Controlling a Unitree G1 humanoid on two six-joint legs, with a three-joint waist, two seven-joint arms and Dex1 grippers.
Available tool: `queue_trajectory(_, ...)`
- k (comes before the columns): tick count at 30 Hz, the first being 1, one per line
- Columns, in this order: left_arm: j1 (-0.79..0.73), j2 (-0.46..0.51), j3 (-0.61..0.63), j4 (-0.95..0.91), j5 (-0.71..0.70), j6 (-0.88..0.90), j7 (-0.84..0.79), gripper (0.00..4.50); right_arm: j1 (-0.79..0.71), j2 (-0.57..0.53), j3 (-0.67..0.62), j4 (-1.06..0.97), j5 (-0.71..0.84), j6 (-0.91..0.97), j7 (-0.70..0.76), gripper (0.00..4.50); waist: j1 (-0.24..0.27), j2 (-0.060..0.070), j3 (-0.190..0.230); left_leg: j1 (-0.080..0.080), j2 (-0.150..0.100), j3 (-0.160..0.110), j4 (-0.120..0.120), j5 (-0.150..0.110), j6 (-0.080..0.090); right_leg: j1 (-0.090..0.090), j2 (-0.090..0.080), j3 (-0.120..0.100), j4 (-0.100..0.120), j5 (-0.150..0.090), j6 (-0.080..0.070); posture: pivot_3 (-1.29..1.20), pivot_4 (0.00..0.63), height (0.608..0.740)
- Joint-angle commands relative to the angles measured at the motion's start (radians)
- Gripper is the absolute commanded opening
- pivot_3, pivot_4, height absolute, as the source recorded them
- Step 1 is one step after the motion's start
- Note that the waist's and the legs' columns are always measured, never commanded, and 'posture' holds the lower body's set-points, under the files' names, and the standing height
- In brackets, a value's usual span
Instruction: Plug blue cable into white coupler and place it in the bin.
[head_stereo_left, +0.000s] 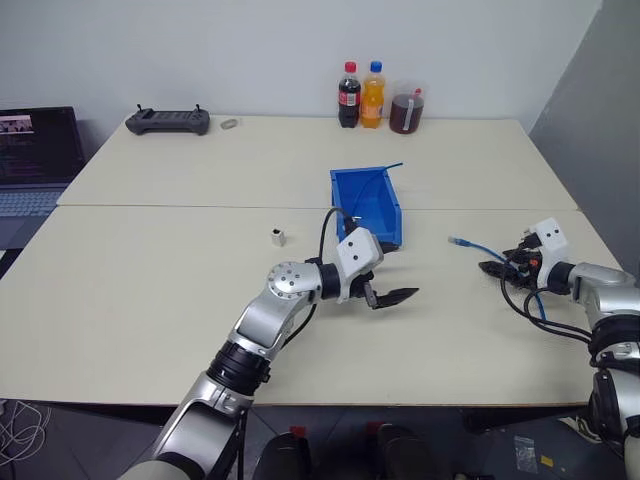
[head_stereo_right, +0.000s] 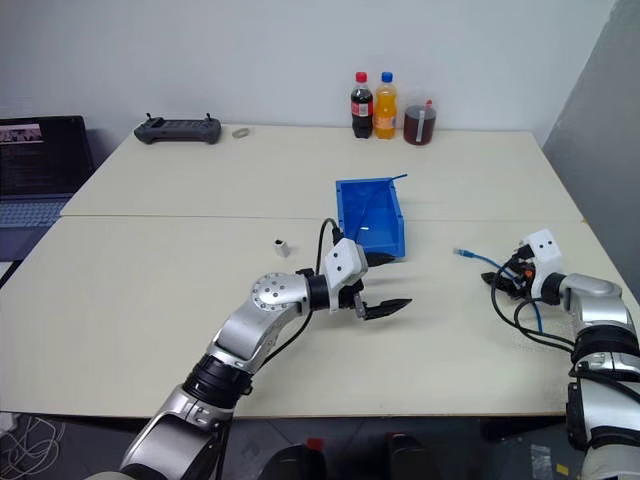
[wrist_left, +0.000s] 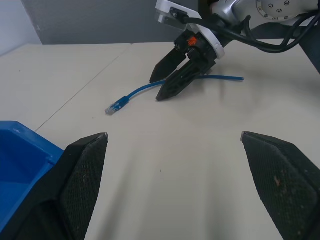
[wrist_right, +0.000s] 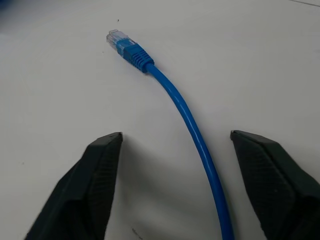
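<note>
Lying between the right end effector's (wrist_right: 172, 185) spread fingers, the blue cable (wrist_right: 192, 131).

No text, brand name, number or sign can be read anywhere in these views. The labels on the three bottles (head_stereo_left: 377, 97) at the far edge of the table are seen only as bands of colour, and the lines on the laptop screen (head_stereo_left: 38, 143) at the left are too small to be made out.
</note>
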Motion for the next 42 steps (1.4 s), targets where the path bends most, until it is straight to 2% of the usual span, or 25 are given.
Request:
queue_trajectory(1, -0.008, -0.003, 0.02, -0.037, -0.007, -0.011, 0.0, 4.5, -0.01, 0.004, 0.019, 0.07, -0.023, -0.017, 0.023, 2.5, 0.0, 0.0, 0.0, 0.0, 0.0, 0.0, 0.0, 0.0, 0.0, 0.0, 0.0, 0.0, 0.0, 0.0, 0.0, 0.0, 0.15, 0.74)
queue_trajectory(12, -0.005, -0.018, 0.024, -0.045, -0.01, -0.006, 0.01, 4.5, -0.045, 0.009, 0.025, 0.13, -0.046, -0.057, 0.025, 0.02, 0.0, 0.0, 0.0, 0.001, 0.0, 0.0, 0.0, 0.001, -0.002, 0.001, 0.0, 0.0, 0.0, 0.0, 0.0, 0.0, 0.15, 0.74)
queue_trajectory(18, 0.007, 0.003, 0.033, -0.073, -0.01, 0.008, 0.007, 4.5, -0.004, -0.004, 0.064, 0.049, -0.068, -0.083, 0.075, 0.02, -0.001, 0.0, 0.0, 0.001, 0.0, 0.0, 0.0, 0.001, -0.003, 0.001, 0.0, 0.0, 0.0, 0.0, 0.0, 0.0, 0.15, 0.74)
queue_trajectory(23, 0.095, 0.057, 0.059, -0.177, -0.012, 0.044, 0.026, 4.5, 0.066, -0.032, 0.087, -0.191, -0.051, -0.073, 0.134, 0.02, -0.003, 0.0, 0.0, 0.001, 0.001, 0.0, -0.001, 0.002, -0.003, 0.001, 0.0, 0.0, 0.0, 0.0, 0.0, 0.0, 0.15, 0.74)
queue_trajectory(27, 0.341, 0.142, 0.144, -0.399, -0.02, 0.108, 0.102, 4.5, 0.152, -0.021, 0.129, -0.584, 0.043, 0.085, 0.23, 0.02, -0.015, 0.003, 0.0, 0.001, 0.001, -0.001, -0.001, 0.001, -0.004, 0.0, 0.0, 0.0, 0.001, 0.0, 0.0, 0.0, 0.15, 0.74)
queue_trajectory(30, 0.504, 0.138, 0.201, -0.508, -0.013, 0.137, 0.197, 4.5, 0.188, 0.036, 0.169, -0.743, 0.06, 0.181, 0.194, 0.02, -0.018, 0.003, 0.001, 0.0, 0.002, -0.003, -0.002, 0.001, -0.005, -0.001, 0.0, -0.001, 0.001, 0.0, -0.001, 0.0, 0.15, 0.74)
queue_trajectory(32, 0.712, 0.103, 0.269, -0.598, 0.026, 0.103, 0.314, 4.5, 0.176, 0.18, 0.27, -0.813, 0.034, 0.238, 0.117, 0.02, -0.018, 0.001, 0.0, 0.0, 0.002, -0.005, -0.001, 0.001, -0.004, 0.0, -0.001, -0.003, 0.002, 0.0, 0.0, 0.0, 0.15, 0.74)
queue_trajectory(34, 0.835, 0.052, 0.305, -0.648, 0.049, 0.087, 0.41, 4.5, 0.146, 0.288, 0.329, -0.806, 0.011, 0.262, 0.067, 0.02, -0.025, -0.002, -0.002, 0.002, 0.002, -0.004, -0.002, -0.001, -0.001, 0.001, -0.001, -0.002, 0.002, 0.0, 0.0, 0.0, 0.15, 0.74)
queue_trajectory(38, 0.986, 0.0, 0.295, -0.706, 0.057, 0.066, 0.478, 4.5, 0.105, 0.346, 0.414, -0.75, -0.041, 0.23, 0.062, 0.02, 0.016, 0.0, 0.001, -0.003, -0.001, -0.008, 0.0, -0.001, 0.0, -0.003, -0.004, -0.007, 0.002, 0.0, -0.001, 0.0, 0.15, 0.74)
queue_trajectory(42, 1.103, -0.041, 0.293, -0.749, 0.058, 0.043, 0.535, 4.5, 0.063, 0.383, 0.47, -0.679, -0.073, 0.189, 0.067, 0.02, 0.016, -0.003, -0.001, -0.004, -0.004, -0.004, 0.002, -0.003, 0.005, -0.001, -0.007, -0.005, -0.001, 0.001, 0.001, 0.0, 0.15, 0.74)
